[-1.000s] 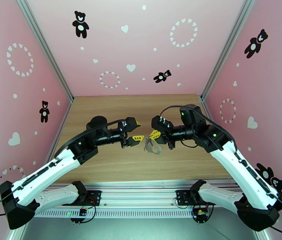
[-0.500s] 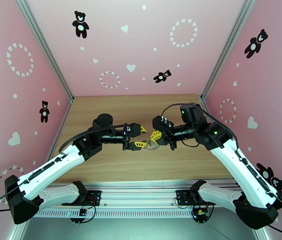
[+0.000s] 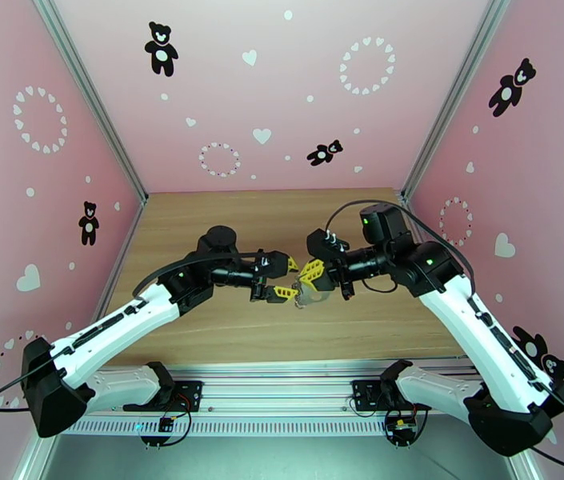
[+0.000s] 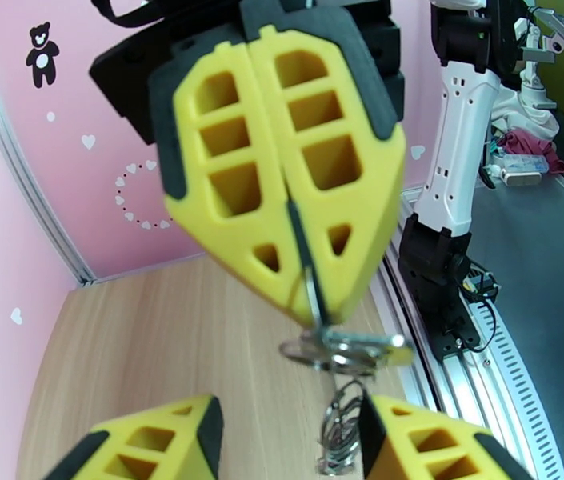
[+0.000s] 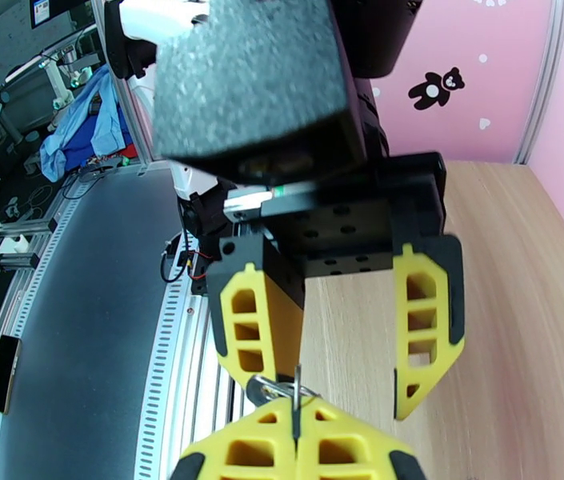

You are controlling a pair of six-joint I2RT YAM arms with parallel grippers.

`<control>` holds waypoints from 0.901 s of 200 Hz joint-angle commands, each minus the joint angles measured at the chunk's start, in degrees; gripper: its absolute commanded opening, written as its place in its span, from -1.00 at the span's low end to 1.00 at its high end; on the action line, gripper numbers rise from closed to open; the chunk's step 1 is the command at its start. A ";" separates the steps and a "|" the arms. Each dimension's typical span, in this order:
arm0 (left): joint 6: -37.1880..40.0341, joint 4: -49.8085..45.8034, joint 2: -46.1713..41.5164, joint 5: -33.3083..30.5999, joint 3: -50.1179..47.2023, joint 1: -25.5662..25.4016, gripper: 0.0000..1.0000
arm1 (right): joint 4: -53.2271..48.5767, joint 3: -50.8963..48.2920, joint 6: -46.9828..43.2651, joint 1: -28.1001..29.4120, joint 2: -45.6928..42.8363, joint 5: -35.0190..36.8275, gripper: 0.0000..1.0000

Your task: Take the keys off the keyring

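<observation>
The wooden table (image 3: 226, 330) lies below me, pink walls (image 3: 298, 66) around it. The keyring (image 4: 338, 350) hangs from the tip of my right gripper (image 4: 286, 194), pinched between its pressed-together fingers. Its chain dangles between the spread fingers of my left gripper (image 3: 288, 279). Both arms reach inward, meeting tip to tip above mid-table

Free room and obstacles. Bare table (image 3: 226, 334) lay clear left, right, near and far of centre. There the left gripper (image 3: 288, 278), jaws spread, faced the clamped right gripper (image 3: 311, 274), the keyring (image 4: 342, 350) dangling between them. Pink walls (image 3: 410, 138) closed three sides.
</observation>
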 commanded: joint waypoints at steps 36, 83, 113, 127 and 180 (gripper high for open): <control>-4.01 8.67 0.94 1.42 -0.38 -0.91 -0.04 | 0.49 0.99 -0.17 -0.65 -0.21 -1.72 -1.00; -4.72 9.62 0.22 -0.13 -1.43 -1.15 -0.30 | 0.67 1.04 0.14 -1.04 -0.45 -2.20 -1.00; -4.60 9.08 -0.56 -0.17 -2.04 -1.14 -0.38 | 1.27 1.05 0.45 -1.18 -0.64 -2.43 -1.00; -4.85 9.11 -0.89 0.75 -2.04 -1.15 -0.48 | 1.19 1.26 0.53 -1.13 -0.65 -2.52 -1.00; -6.99 9.92 -1.98 1.40 -2.07 -1.15 -0.67 | 0.91 1.17 0.57 -1.21 -1.00 -2.08 -1.00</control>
